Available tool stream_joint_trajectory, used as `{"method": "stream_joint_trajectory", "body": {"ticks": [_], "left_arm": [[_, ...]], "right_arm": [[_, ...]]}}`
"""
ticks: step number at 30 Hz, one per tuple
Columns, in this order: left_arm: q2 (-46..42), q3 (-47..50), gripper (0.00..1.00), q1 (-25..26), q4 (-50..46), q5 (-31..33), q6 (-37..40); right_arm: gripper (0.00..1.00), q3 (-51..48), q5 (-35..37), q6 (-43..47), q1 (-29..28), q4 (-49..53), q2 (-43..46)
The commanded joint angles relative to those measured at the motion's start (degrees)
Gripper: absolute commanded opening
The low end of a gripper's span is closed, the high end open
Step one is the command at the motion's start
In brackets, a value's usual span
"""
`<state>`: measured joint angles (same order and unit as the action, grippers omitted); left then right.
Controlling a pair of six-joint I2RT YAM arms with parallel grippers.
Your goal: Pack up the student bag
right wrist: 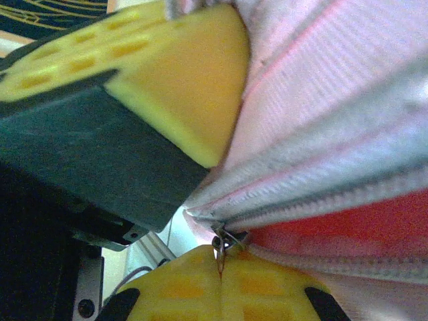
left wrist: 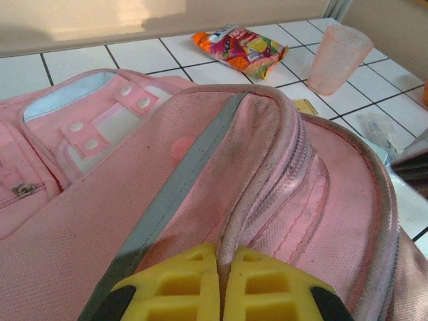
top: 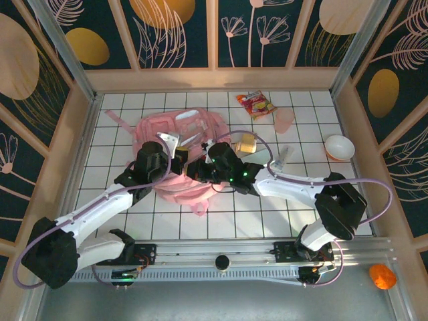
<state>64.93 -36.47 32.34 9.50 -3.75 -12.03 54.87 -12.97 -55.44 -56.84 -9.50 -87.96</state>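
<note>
The student bag (top: 175, 128) is a big pink backpack lying flat at the middle left of the tiled table. My left gripper (top: 180, 158) is over the middle of the bag, and its yellow jaws (left wrist: 224, 257) are shut on a raised fold of pink fabric beside the zip seam (left wrist: 294, 167). My right gripper (top: 194, 171) meets it from the right. In the right wrist view my right gripper (right wrist: 221, 262) is shut on the small metal zip pull (right wrist: 226, 239) of the bag (right wrist: 348, 100). The left gripper's yellow finger (right wrist: 180, 80) sits close above.
A colourful snack packet (top: 255, 104) (left wrist: 237, 48) and a pink cup (top: 284, 119) (left wrist: 338, 59) lie beyond the bag. A yellow item (top: 246, 142), a clear packet (top: 284, 157) and a white bowl (top: 339, 147) sit to the right. Wooden walls ring the table.
</note>
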Motion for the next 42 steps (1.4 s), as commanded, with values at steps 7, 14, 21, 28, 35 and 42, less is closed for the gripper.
{"method": "stream_joint_trajectory", "body": {"ticks": [7, 14, 21, 28, 35, 42], "left_arm": [[1.17, -5.1, 0.0, 1.1, 12.23, 4.22, -16.52], [-0.09, -5.25, 0.0, 3.54, 11.76, 10.33, -30.58], [-3.64, -3.44, 0.0, 5.59, 9.21, 15.76, -39.87], [1.82, -9.72, 0.0, 5.54, 8.61, 21.18, -36.81], [8.0, -16.59, 0.0, 5.55, 7.97, 24.29, -31.37], [11.32, -18.42, 0.0, 5.54, 8.69, 24.79, -29.76]], "right_arm": [[0.0, -0.89, 3.51, -9.33, -2.65, -3.9, -0.91], [0.0, -0.4, 5.33, -9.25, -2.75, -2.92, -1.34], [0.0, 0.1, 4.31, -6.82, -1.18, -0.61, -1.09], [0.0, 2.29, 1.01, -7.54, -3.03, -2.83, -3.66], [0.0, 2.07, -0.97, -9.16, -3.83, -1.41, -4.6], [0.0, 2.07, -2.79, -9.93, -3.98, -1.29, -4.54]]}}
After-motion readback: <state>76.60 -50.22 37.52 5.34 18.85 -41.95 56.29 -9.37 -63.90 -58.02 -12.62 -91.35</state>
